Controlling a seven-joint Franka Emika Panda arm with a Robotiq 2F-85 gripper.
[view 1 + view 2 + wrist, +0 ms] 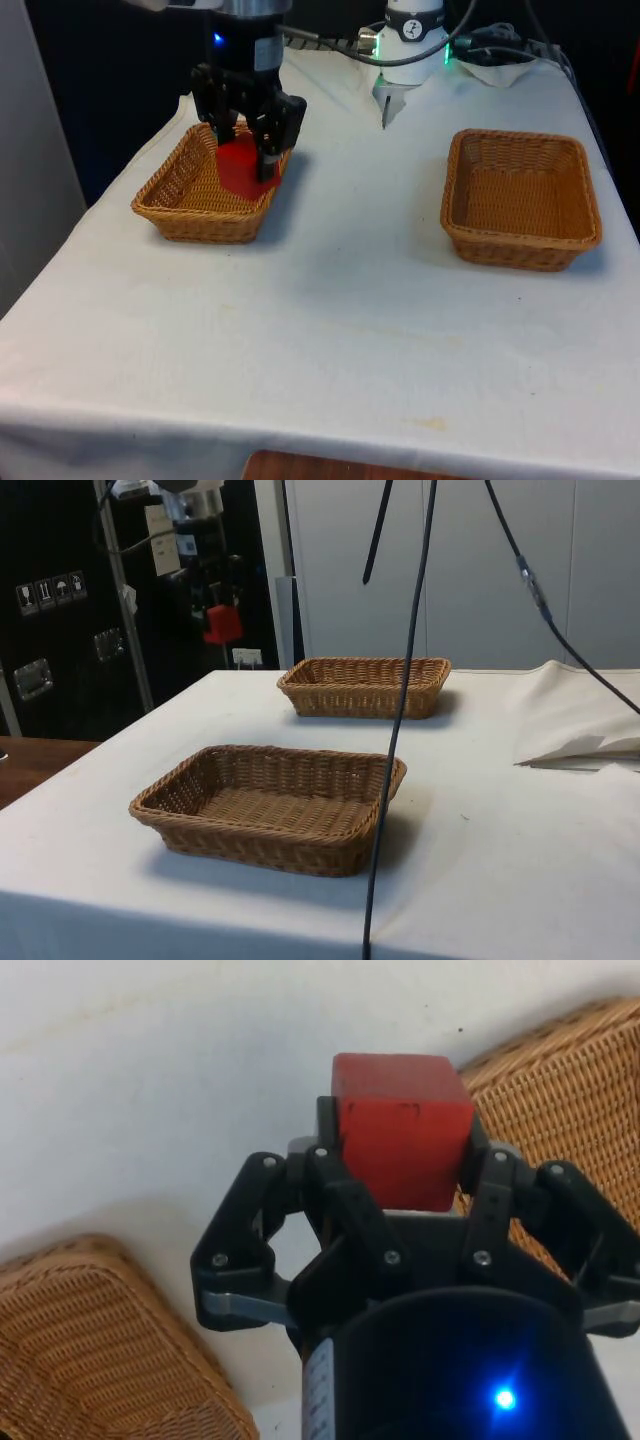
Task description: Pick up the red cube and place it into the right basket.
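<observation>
White-clothed table (330, 300), two wicker baskets. Gripper (249, 150) fingers clamped on red cube (238, 166), held aloft near basket (200, 195) at frame left. Pickup done; transfer to right basket (522, 200) and release outstanding.

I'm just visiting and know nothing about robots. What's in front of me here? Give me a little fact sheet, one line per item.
Gripper: black gripper, shut on the red cube, raised above the table
Red cube: red cube held between the fingers, clear of the surface in the side view
Basket near the cube: wicker basket at the front view's left, nothing lying in it
Other basket: second wicker basket at the front view's right, also holding nothing
Table: white cloth covering the table
Stage: cube lifted, not yet placed in a basket
</observation>
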